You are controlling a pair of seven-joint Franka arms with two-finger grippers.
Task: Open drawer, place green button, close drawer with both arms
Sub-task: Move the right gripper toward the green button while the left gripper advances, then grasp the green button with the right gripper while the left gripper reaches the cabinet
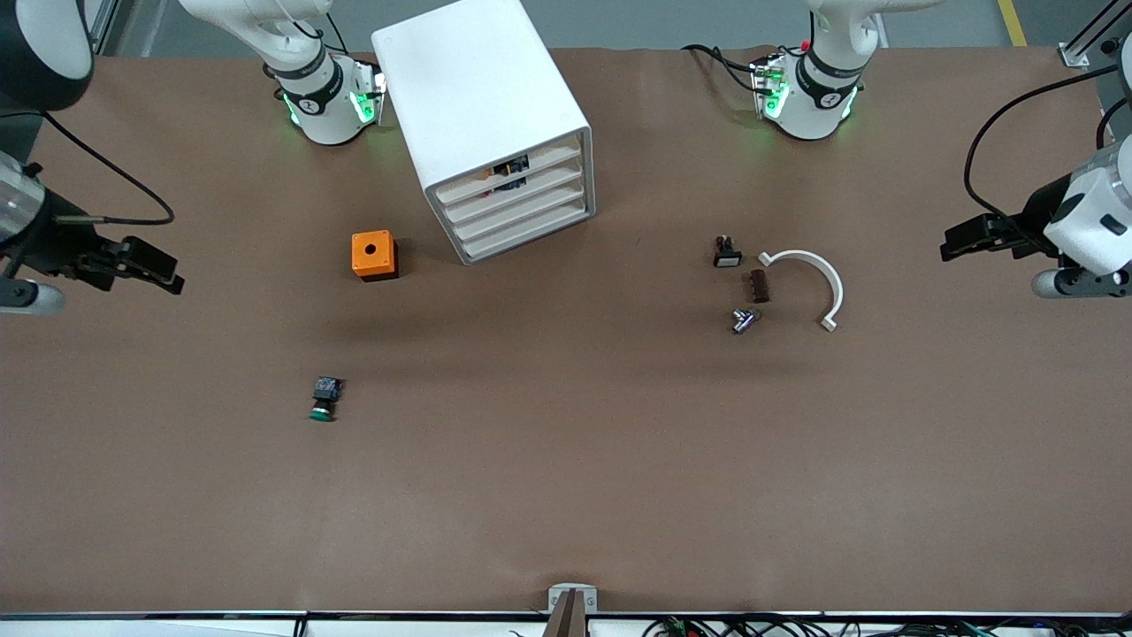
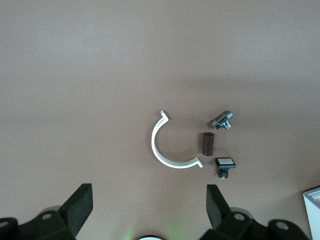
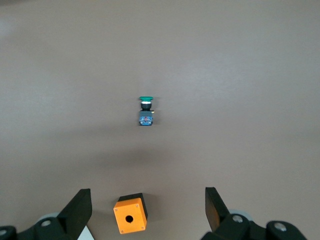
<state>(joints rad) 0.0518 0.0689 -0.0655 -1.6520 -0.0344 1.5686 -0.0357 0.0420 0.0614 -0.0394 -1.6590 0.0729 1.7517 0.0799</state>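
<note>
The button [image 1: 324,399] lies on its side on the surface toward the right arm's end, nearer the front camera than the orange box [image 1: 374,255], green cap pointing camera-ward. The right gripper [image 3: 145,210] hangs spread and empty, closer to it than the left gripper [image 2: 149,210], likewise spread and empty. All four drawers in the cabinet [image 1: 482,124], the drawer [image 1: 522,211] included, look closed.

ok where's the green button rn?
The button lies on the table toward the right arm's end, nearer the front camera than the orange box; no gripper touches it.

Both arms are white with black joint bands, green lights glow on their round bases, black cables run along them, and each ends in black fingers [image 2: 80,205].
</note>
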